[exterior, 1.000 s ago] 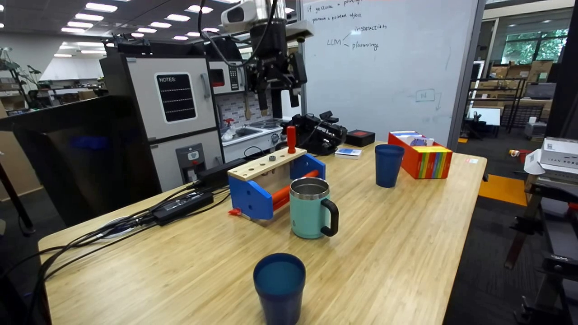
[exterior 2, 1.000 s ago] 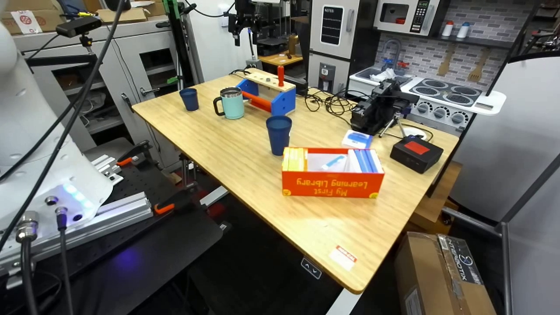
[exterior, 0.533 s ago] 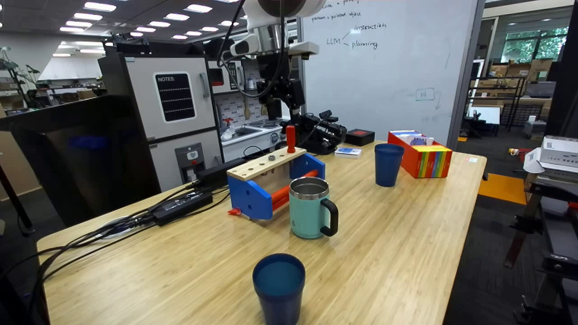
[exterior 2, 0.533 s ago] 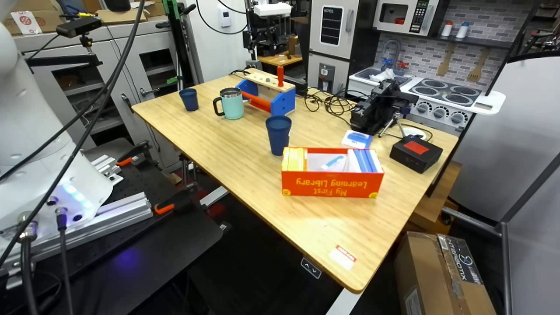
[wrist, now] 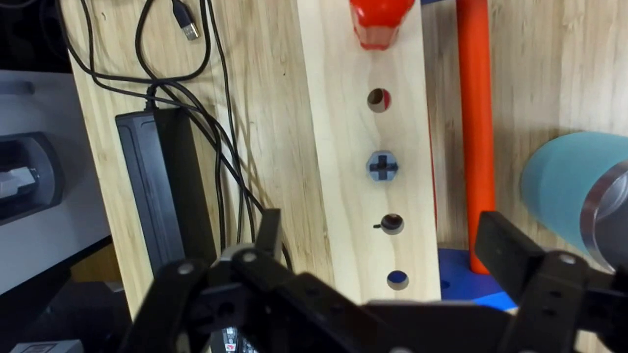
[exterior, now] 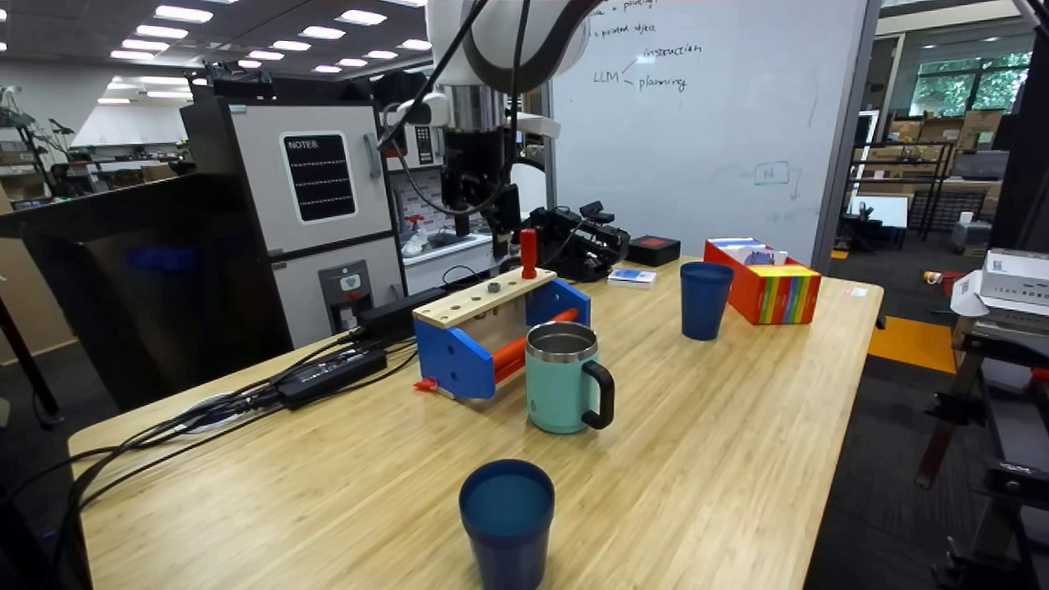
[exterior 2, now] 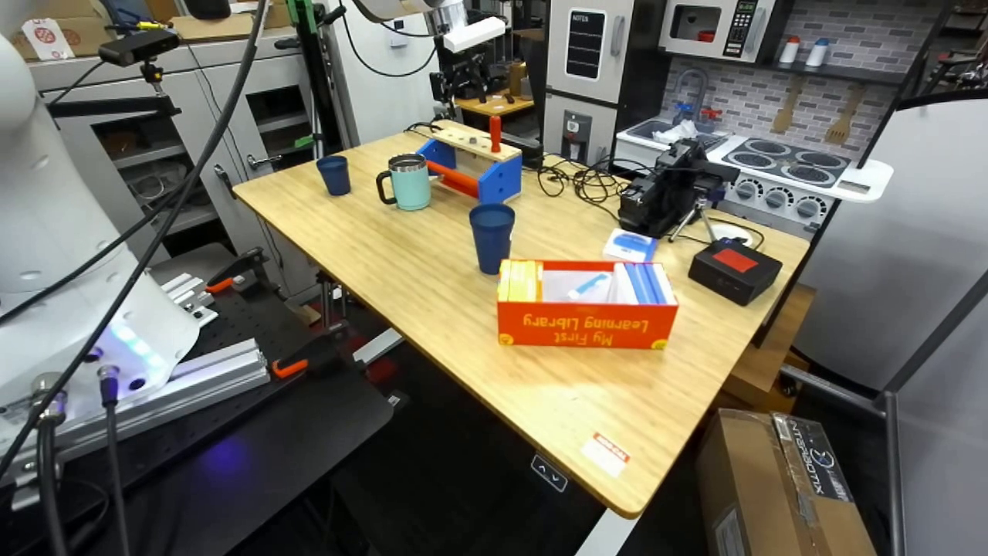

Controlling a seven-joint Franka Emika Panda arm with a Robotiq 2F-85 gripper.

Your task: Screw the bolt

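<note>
Already set in the pale wooden plank (wrist: 375, 130) is the grey hexagonal-headed bolt (wrist: 382, 165), at twelve o'clock of the black two-fingered gripper (wrist: 383, 236) in the wrist view. Jaws spread wide, nothing pinched! Gripping and screwing, seemingly, are left to be done.

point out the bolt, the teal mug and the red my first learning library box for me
bolt (wrist: 382, 165): wrist view, on its grey hexagonal head
teal mug (exterior: 560, 389): an exterior view, on its side wall
red box (exterior 2: 587, 326): an exterior view, on its lettered front wall
</note>
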